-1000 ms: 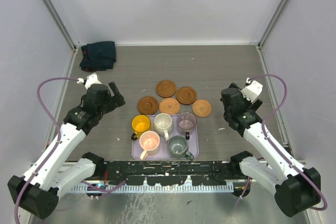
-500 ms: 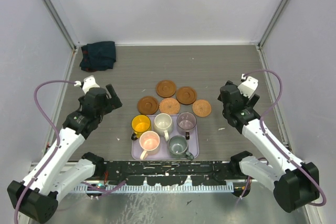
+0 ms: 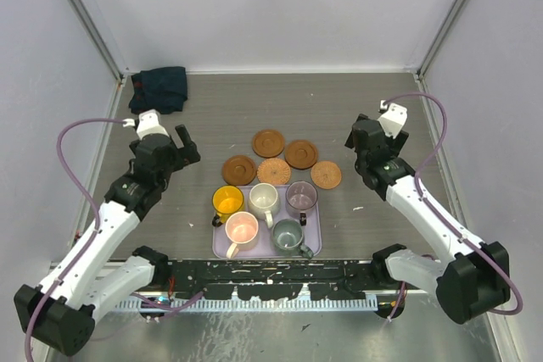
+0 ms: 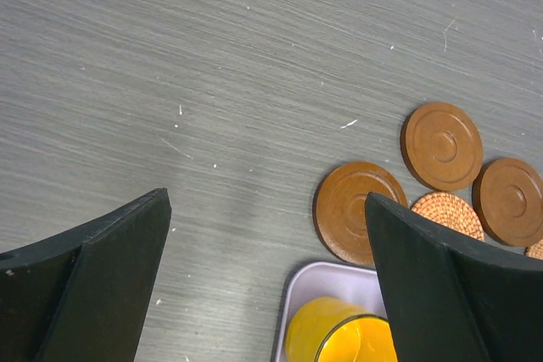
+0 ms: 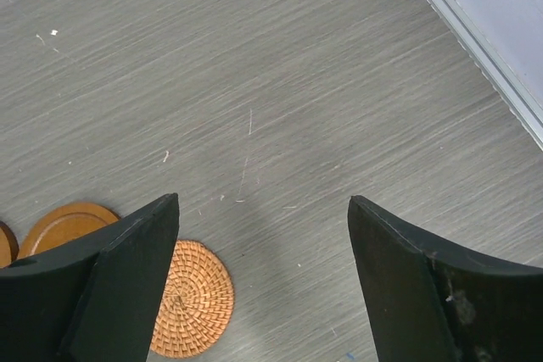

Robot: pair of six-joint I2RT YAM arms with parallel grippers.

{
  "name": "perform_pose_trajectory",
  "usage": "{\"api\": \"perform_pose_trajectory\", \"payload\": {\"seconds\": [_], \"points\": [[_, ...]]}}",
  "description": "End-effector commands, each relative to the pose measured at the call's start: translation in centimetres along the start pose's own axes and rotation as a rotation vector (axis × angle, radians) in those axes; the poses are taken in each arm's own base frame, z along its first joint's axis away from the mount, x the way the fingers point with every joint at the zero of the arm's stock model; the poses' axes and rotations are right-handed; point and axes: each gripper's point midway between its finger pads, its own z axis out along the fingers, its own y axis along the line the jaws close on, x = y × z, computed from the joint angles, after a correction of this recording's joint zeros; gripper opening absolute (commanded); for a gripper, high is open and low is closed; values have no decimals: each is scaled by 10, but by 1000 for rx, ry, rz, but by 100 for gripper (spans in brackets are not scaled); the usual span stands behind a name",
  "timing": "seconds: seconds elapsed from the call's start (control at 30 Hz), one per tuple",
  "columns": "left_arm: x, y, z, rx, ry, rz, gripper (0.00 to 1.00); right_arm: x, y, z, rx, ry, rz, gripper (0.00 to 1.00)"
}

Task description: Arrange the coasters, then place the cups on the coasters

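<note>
Five coasters lie flat in a cluster mid-table: dark brown ones and woven tan ones. Just in front, a lilac tray holds the cups: yellow, white, purple-grey, pink, grey-green. My left gripper hangs open over bare table left of the coasters. My right gripper is open and empty, just right of a woven coaster.
A dark blue cloth is bunched in the far left corner. Pale walls with metal posts enclose the table, and its raised right edge runs close beside the right gripper. A black rail crosses the near edge between the arm bases.
Both wrists have shifted toward the far side of the table; the right gripper has come closer to the woven coaster. Coasters, cups and tray lie where they were.
</note>
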Motion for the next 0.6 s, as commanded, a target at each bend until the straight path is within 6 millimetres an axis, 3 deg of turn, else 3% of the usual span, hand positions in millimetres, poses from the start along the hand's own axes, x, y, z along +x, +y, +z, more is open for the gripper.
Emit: {"api": "perform_pose_trajectory", "payload": {"seconds": [0.0,0.33,0.5,0.57], "points": [[-29,-19,14,26,-66,-28,98,-34,22,0,-57,-74,36,83],[-14,-38,50,53,18,50,98,-42,42,9,-106,-66,26,70],[-3,-49,60,124,40,120,98,-42,49,14,-145,-45,47,36],[3,-54,65,144,70,141,86,-41,50,16,-155,-37,51,30]]}}
